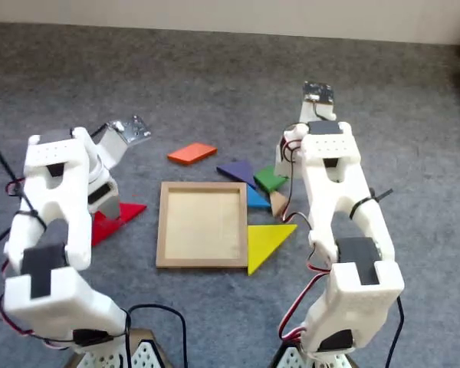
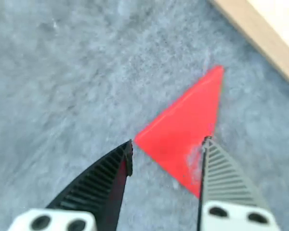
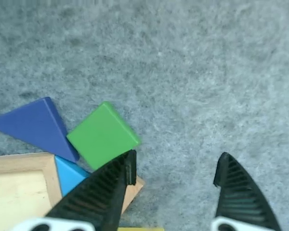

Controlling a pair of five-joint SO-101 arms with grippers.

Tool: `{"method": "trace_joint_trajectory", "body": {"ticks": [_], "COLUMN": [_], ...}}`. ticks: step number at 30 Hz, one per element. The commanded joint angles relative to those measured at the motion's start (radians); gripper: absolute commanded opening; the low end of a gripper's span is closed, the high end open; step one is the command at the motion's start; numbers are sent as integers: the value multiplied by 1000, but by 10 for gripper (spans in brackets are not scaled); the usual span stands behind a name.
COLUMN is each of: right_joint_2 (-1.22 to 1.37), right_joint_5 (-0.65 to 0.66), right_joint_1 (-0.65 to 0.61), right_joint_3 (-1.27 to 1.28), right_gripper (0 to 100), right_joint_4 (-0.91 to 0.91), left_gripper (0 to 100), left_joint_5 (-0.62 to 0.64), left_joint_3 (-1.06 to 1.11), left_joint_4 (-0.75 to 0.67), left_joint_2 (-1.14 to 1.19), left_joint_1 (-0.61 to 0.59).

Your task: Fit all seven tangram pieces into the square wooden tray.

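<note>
Starting leftmost, we see our left pincer spread apart over the red triangle on the counter. The wooden tray lies mid-counter, the orange piece beyond it. Near its right edge lie the green square and the yellow triangle. Our right pincer hangs just beside the square, fingers apart.

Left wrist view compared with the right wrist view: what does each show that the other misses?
Only the left: the red triangle at the left fingers. Only the right: the dark blue triangle, green square, light blue piece and the right fingers. Both: the wooden tray edge, the grey carpet, and open fingers.
</note>
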Motion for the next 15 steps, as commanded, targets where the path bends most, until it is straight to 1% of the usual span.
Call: {"method": "trace_joint_trajectory", "body": {"ticks": [1,6,9,10,13,15], "right_joint_2": [-21,-21,-21,-21,-21,-21], "right_joint_5": [-2,-2,-2,-2,-2,-2], "right_joint_1": [18,19,19,19,19,19], "right_joint_3": [-8,-8,-7,-5,-4,-4], "right_gripper": [260,260,260,260,260,260], "right_joint_4": [-13,-13,-13,-13,-13,-13], "left_gripper": [215,217,228,250,357,399], "left_joint_5": [3,91,104,104,104,104], "left_joint_3": [-42,-41,-41,-41,5,51], "left_joint_4": [83,118,117,117,107,54], "left_joint_2": [-153,-245,-251,-249,-249,-249], "left_joint_1": [27,50,47,44,12,1]}}
